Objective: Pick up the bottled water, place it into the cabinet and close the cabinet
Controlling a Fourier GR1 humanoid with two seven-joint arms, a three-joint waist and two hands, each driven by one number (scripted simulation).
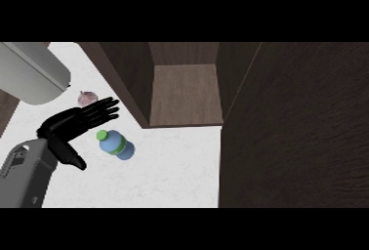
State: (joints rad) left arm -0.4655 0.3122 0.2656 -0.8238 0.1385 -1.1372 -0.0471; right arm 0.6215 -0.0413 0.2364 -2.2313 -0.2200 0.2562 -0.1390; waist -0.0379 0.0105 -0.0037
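Blue plastic water bottle with a green cap (115, 145) stands on the white speckled countertop (166, 171), seen from almost straight above, a little left of the middle of my view. It is free, with nothing holding it. My black left hand (72, 124) is just beside it, at about ten o'clock from the bottle, fingers straight and spread toward two o'clock, thumb pointing down toward five o'clock; I cannot tell whether the thumb touches the bottle. My grey left forearm (25, 173) comes in from the lower left edge. At twelve o'clock from the hand, just above the backs of my fingers, lies a small pinkish garlic bulb (87, 98). Farther toward eleven o'clock sits a large pale grey rounded object (32, 73), partly cut off by the edge. At one o'clock from the bottle is the dark brown wooden cabinet (184, 95), its interior shelf exposed. Its open dark brown door (296, 127) fills the right side, at three o'clock.
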